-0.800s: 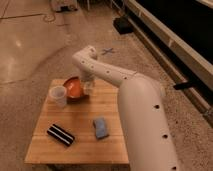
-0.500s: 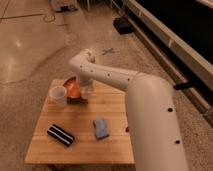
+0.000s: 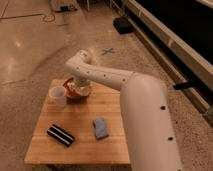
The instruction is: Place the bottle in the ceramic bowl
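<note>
Your gripper [image 3: 81,85] hangs over the ceramic bowl [image 3: 70,95] near the far left corner of the tabletop, and you cannot tell whether it grips anything. On the wooden table [image 3: 82,147], a white cup [image 3: 58,95] stands just left of the bowl. A black striped pack [image 3: 60,135] lies toward the front left corner and a blue pad [image 3: 100,128] mid-table. The bottle [image 3: 86,90] is a pale blur at the bowl's right rim.

The big white arm [image 3: 145,120] comes in from the bottom right, fat and round. It gets thinner as it reaches up and to the left. At the far end it bends sharply and points down. The tool [image 3: 80,90] hangs there, low over the far left part of the bench [image 3: 80,147].
</note>
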{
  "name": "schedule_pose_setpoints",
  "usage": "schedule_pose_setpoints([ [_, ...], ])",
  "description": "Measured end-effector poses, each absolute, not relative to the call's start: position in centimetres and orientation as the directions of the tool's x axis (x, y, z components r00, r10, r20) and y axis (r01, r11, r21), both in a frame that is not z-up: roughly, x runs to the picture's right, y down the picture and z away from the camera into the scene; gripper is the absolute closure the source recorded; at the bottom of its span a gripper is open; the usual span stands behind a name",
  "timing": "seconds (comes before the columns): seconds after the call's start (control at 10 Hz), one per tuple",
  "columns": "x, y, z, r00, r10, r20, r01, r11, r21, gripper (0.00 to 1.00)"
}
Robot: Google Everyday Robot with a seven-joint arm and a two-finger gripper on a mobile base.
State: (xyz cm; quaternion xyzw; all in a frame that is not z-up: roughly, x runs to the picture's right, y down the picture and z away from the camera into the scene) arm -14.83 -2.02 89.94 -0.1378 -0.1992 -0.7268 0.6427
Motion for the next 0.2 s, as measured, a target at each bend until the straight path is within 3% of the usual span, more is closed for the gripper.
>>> schedule_pose_setpoints([
  [0.2,-15.27,-2.88,91.87,-0.139,-0.876,0.462,0.989,-0.098,0.111,0.48],
])
